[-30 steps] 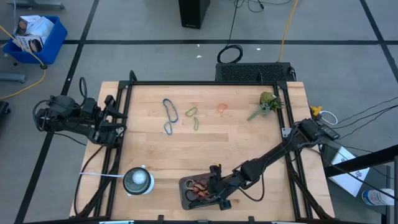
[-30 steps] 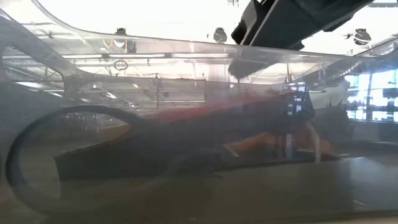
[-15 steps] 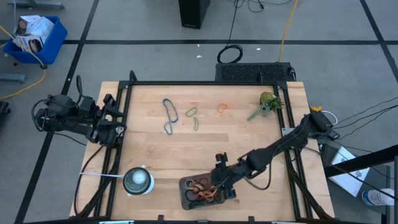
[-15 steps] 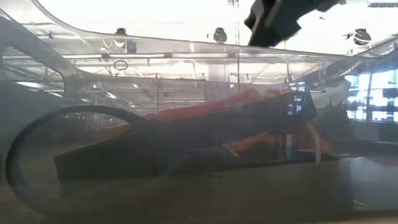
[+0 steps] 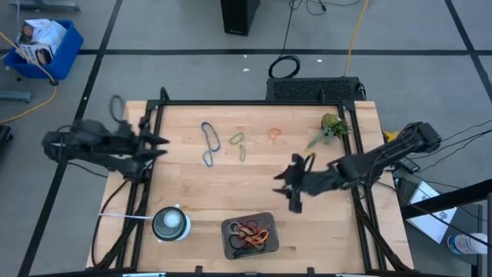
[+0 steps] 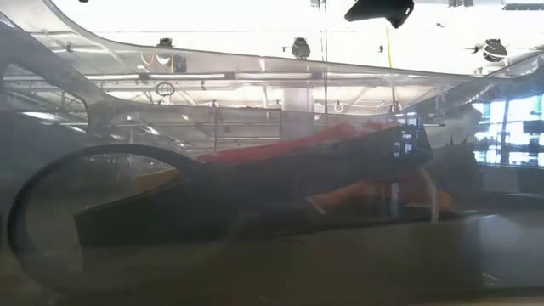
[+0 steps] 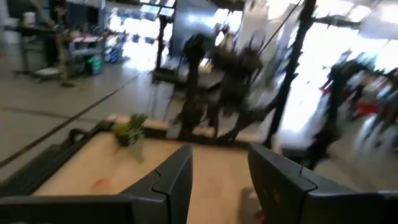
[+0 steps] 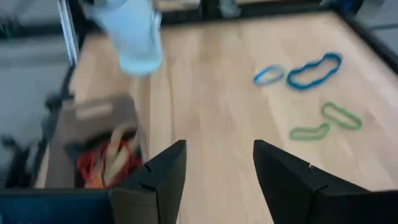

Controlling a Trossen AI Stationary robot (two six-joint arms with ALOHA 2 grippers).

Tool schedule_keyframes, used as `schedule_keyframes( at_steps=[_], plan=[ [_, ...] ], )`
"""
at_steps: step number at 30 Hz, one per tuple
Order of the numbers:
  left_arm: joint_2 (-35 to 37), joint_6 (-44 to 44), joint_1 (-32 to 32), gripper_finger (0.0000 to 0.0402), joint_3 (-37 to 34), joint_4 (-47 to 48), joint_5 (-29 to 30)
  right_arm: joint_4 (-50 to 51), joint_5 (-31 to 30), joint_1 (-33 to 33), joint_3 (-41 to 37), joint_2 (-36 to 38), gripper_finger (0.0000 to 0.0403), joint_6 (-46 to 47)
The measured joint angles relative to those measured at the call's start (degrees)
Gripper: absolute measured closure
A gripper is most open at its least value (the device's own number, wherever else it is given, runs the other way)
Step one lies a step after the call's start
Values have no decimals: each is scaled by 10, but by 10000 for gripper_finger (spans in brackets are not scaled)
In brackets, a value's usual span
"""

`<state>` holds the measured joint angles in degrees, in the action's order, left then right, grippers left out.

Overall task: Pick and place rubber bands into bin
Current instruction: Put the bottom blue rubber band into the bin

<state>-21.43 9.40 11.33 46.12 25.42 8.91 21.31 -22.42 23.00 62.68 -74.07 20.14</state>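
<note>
Between picks — right gripper [image 5: 290, 187] jaws spread, empty, shallow dark grey bin [image 5: 250, 235] with dropped bands just behind; thin blue and green rubber bands [image 8: 311, 71] ahead on the wooden table [image 5: 261, 165] — reach there next; left gripper [image 5: 157, 144] part open, moving.

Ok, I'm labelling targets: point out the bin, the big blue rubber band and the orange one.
bin [image 5: 227, 240]: high view, bare left rim.
big blue rubber band [image 5: 209, 135]: high view, on its loop.
orange rubber band [image 5: 274, 133]: high view, on its loop.
</note>
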Motion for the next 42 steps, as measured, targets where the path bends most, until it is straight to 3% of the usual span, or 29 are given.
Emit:
schedule_keyframes(
  at_steps=[8, 13, 21, 26, 38, 42],
  plan=[
    [-217, -7, -21, 240, 50, 132, 17, -161, 0, -43, -116, 94, 220, 2],
    [-361, -48, -60, 240, 97, 245, 17, -180, 2, -56, -140, 109, 220, 15],
    [-512, -168, -146, 240, 137, 243, -90, -182, 2, -62, -141, 109, 220, 18],
    [-570, -198, -180, 240, 130, 244, -107, -181, 2, -62, -141, 109, 220, 28],
    [-665, 16, -225, 241, 129, 238, -110, -180, 1, -66, -141, 109, 220, 15],
    [-699, 49, -225, 241, 129, 237, -91, -180, 1, -75, -141, 109, 220, 17]
  ],
)
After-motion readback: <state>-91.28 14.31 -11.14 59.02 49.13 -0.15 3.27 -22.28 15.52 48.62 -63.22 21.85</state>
